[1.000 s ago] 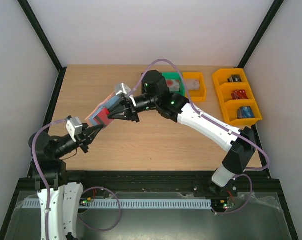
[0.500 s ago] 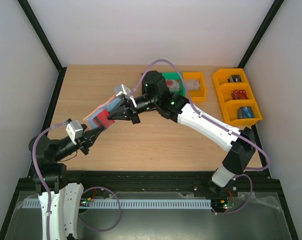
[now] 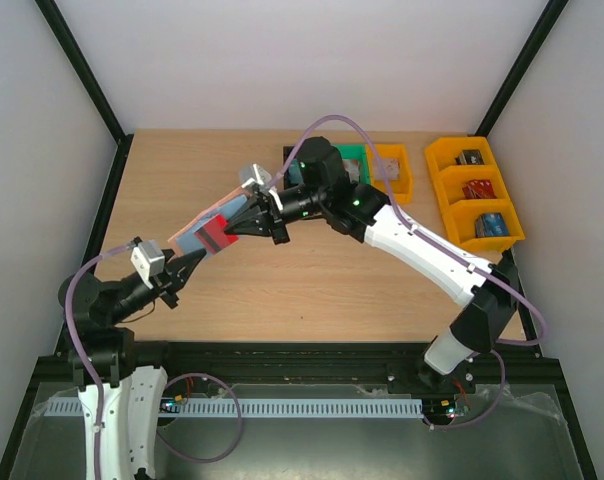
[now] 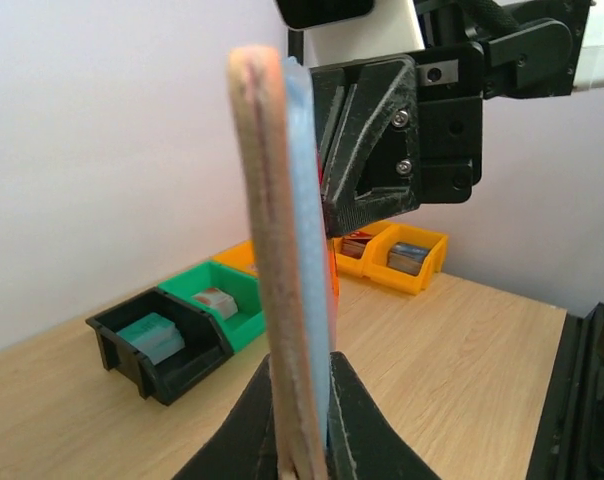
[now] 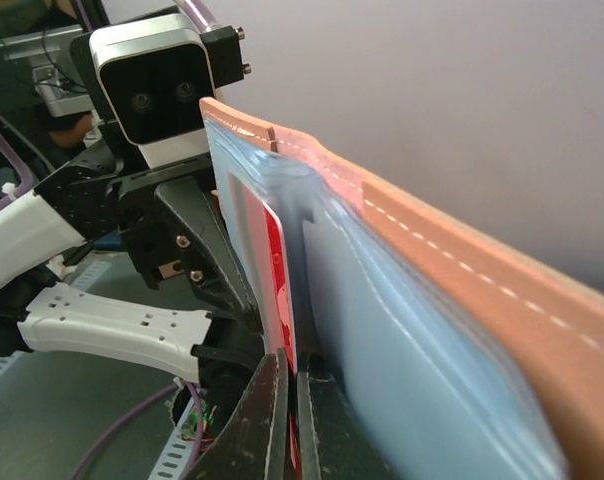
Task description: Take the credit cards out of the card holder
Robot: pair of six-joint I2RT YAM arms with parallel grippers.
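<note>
**Pincers Gripped the Card Holder and a Red Card**

The left pincer (image 3: 185,265) was shut tight on the card holder (image 3: 194,232). It bit the holder's end that pointed to 8 o'clock. In the left wrist view its two black fingers (image 4: 244,445) squeezed the holder's bottom edge, with no gap.

The card holder was held up off the table (image 3: 332,290), at about 9 o'clock from the table's middle. It slanted from 8 o'clock up to 2 o'clock. Its pinkish-tan outside faced 10 o'clock and its blue lining faced 4 o'clock.

The red card (image 3: 215,236) lay against the blue lining, near the holder's 2 o'clock end. Part of it was tucked in the holder.

The right pincer (image 3: 240,224) was closed on the red card. In the right wrist view its thin fingers (image 5: 270,400) pinched the card's edge from both sides.

At 12 o'clock, by the far edge, sat a black bin (image 4: 152,345) and a green bin (image 3: 354,160), partly hidden by the right arm. A small orange bin (image 3: 390,165) stood just beside the green one, at its 3 o'clock. A big yellow bin (image 3: 444,190) sat at 2 o'clock, with blocks (image 3: 479,188) in its three parts.
</note>
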